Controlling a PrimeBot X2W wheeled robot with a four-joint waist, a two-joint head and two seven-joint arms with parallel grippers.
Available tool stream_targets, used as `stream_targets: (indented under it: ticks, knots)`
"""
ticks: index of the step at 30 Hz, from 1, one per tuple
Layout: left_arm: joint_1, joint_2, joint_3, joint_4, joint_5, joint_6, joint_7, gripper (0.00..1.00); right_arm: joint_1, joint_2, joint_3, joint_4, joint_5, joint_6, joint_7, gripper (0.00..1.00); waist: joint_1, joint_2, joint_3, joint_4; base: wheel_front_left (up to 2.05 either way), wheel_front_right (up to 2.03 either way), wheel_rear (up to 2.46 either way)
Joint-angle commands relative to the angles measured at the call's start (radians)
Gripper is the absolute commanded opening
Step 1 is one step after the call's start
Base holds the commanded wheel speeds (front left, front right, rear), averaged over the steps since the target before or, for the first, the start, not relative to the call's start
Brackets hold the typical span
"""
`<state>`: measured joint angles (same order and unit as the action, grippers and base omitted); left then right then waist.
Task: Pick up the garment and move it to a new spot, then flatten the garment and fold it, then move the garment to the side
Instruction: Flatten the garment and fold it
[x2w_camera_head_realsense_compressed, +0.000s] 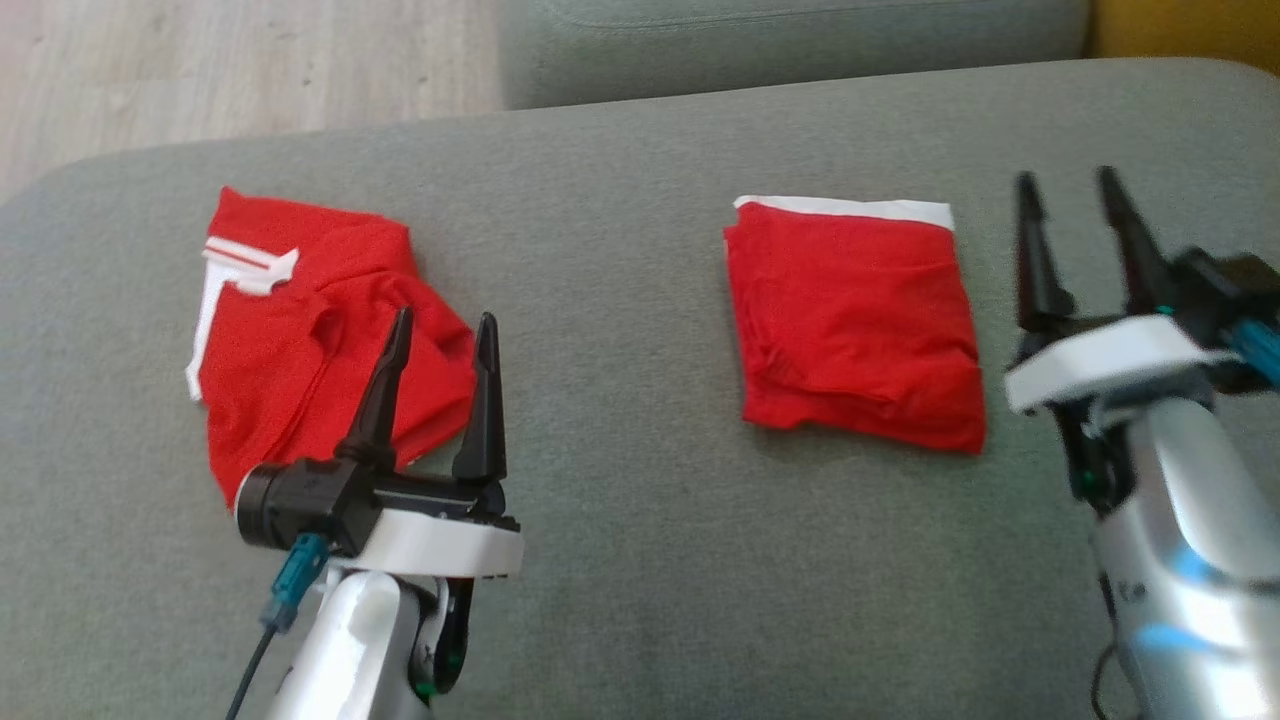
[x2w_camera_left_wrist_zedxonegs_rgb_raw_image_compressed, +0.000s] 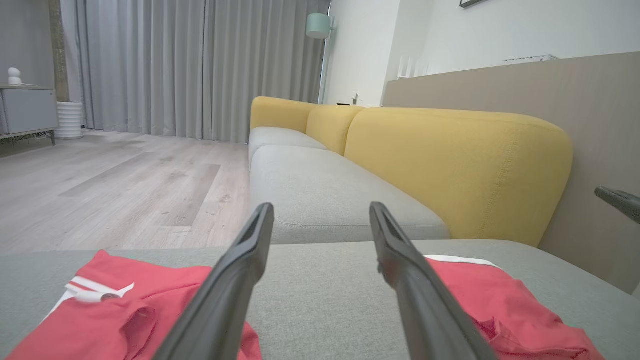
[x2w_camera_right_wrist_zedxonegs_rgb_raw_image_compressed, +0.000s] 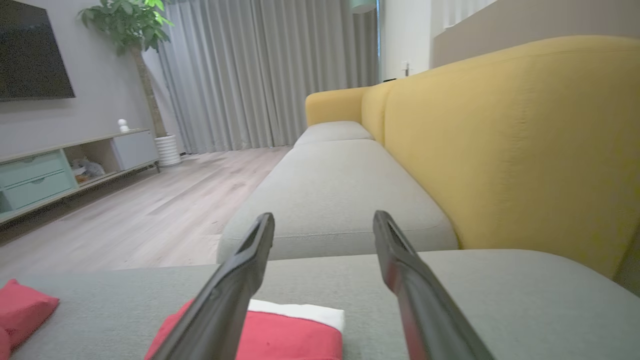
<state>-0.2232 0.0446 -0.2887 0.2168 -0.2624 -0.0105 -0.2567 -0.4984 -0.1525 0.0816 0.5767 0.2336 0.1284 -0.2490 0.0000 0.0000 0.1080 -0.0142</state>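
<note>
A crumpled red garment (x2w_camera_head_realsense_compressed: 300, 330) with white trim lies at the left of the grey cushion (x2w_camera_head_realsense_compressed: 640, 520); it also shows low left as the garment (x2w_camera_left_wrist_zedxonegs_rgb_raw_image_compressed: 100, 315) in the left wrist view. A second red garment (x2w_camera_head_realsense_compressed: 855, 325), folded into a square with a white band on its far edge, rests right of centre, and appears as the folded garment (x2w_camera_right_wrist_zedxonegs_rgb_raw_image_compressed: 290, 332) in the right wrist view. My left gripper (x2w_camera_head_realsense_compressed: 443, 330) hovers open over the crumpled garment's right edge, holding nothing. Open and empty too, my right gripper (x2w_camera_head_realsense_compressed: 1068, 190) hangs just right of the folded square.
Another grey seat cushion (x2w_camera_head_realsense_compressed: 790, 40) adjoins the far edge, with yellow backrests (x2w_camera_left_wrist_zedxonegs_rgb_raw_image_compressed: 455, 165) on the right side. Wooden floor (x2w_camera_head_realsense_compressed: 200, 70) lies beyond the cushion's far left. A TV cabinet (x2w_camera_right_wrist_zedxonegs_rgb_raw_image_compressed: 60, 165) and a potted plant (x2w_camera_right_wrist_zedxonegs_rgb_raw_image_compressed: 135, 30) stand across the room.
</note>
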Motion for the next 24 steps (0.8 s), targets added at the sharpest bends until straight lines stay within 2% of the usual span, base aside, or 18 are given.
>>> stream_targets:
  ticks: [1,9,17,18,20,24]
  knots:
    - [-0.038,0.007,0.036,-0.04,0.01,-0.006,-0.005,1.0,0.044,0.016,-0.02,-0.073,-0.031,0.002,-0.012,1.0,0.0,0.0,-0.006,-0.015,0.0,0.0,0.0]
    - [-0.01,0.006,0.022,-0.041,0.004,-0.009,-0.005,1.0,0.244,0.091,-0.141,-0.246,-0.103,0.002,-0.013,1.0,0.0,0.0,-0.008,-0.034,0.0,0.0,0.0]
    - [-0.001,0.006,0.011,-0.049,0.006,-0.011,-0.005,1.0,0.287,0.102,-0.141,-0.295,-0.078,0.002,-0.013,1.0,0.0,0.0,0.023,-0.035,0.0,0.0,0.0]
    - [-0.005,0.006,0.008,-0.05,0.007,-0.012,-0.005,1.0,0.281,0.102,-0.14,-0.298,-0.074,0.002,-0.013,0.98,0.0,0.0,0.032,-0.031,0.0,0.0,0.0]
    - [-0.016,0.006,0.004,-0.054,0.01,-0.015,-0.005,1.0,0.262,0.102,-0.139,-0.304,-0.077,0.002,-0.013,0.0,0.0,0.0,0.058,-0.02,0.0,0.0,0.0]
    - [-0.048,0.006,-0.007,-0.063,0.014,-0.018,-0.005,1.0,0.198,0.102,-0.129,-0.284,-0.1,0.002,-0.008,0.0,0.0,0.0,0.12,0.012,0.0,0.0,0.0]
